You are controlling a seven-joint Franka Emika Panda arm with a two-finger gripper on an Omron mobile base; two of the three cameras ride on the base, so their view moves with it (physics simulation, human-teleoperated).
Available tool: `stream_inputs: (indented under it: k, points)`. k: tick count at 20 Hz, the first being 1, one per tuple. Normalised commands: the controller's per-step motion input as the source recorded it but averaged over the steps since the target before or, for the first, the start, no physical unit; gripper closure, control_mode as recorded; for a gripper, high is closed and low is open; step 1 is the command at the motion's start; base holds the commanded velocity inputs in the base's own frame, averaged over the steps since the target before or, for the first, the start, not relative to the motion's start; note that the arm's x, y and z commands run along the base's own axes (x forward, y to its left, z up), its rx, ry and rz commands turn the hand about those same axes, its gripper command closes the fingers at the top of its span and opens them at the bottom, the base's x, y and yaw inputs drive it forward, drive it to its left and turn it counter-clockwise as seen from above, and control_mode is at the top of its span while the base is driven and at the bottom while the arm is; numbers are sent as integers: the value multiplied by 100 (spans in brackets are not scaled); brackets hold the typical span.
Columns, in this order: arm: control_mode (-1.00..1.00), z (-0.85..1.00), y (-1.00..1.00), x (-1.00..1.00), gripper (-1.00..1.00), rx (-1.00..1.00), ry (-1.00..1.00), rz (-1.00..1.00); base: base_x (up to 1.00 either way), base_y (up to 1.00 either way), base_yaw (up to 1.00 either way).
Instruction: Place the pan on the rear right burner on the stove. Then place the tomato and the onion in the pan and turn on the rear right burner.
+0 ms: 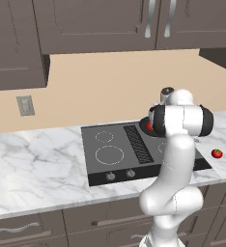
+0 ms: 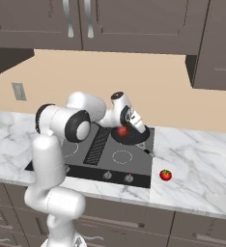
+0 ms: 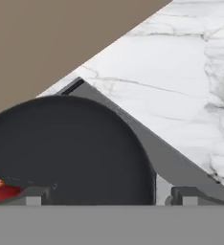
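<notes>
While hovering over the pan (image 3: 71, 148), the gripper (image 3: 106, 195) is spread wide, holding nothing

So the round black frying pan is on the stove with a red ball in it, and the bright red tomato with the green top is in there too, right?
Not quite. The bright red tomato with the green top sits on the white marble counter, right of the dark grey stove, as the right base view shows. The round black frying pan does hold a red ball.

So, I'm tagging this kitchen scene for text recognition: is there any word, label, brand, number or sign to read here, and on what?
None: no readable text anywhere.
The stove carries only white dashed rings, no writing.
Its knobs show no legible marks.
The wall plate is blank.
The pan and the tomato on the counter bear no labels.
</notes>
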Motion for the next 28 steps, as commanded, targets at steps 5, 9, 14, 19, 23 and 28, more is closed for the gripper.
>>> stream_inputs:
  k: [5, 9, 14, 19, 23, 28]
  points:
    - [-100, 28, -69, -67, -100, 0, -1, 1, 0, 0, 0]
    - [-100, 77, -45, -45, -100, 2, 0, 0, 0, 0, 0]
    - [-100, 65, -22, -37, -100, 4, 0, 0, 0, 0, 0]
    - [-100, 27, -9, -38, -100, 6, 3, 0, 0, 0, 0]
    - [-100, 19, -2, -26, -100, 4, 7, 0, 0, 0, 0]
    - [-100, 6, -6, -27, -100, 3, 8, 0, 0, 0, 0]
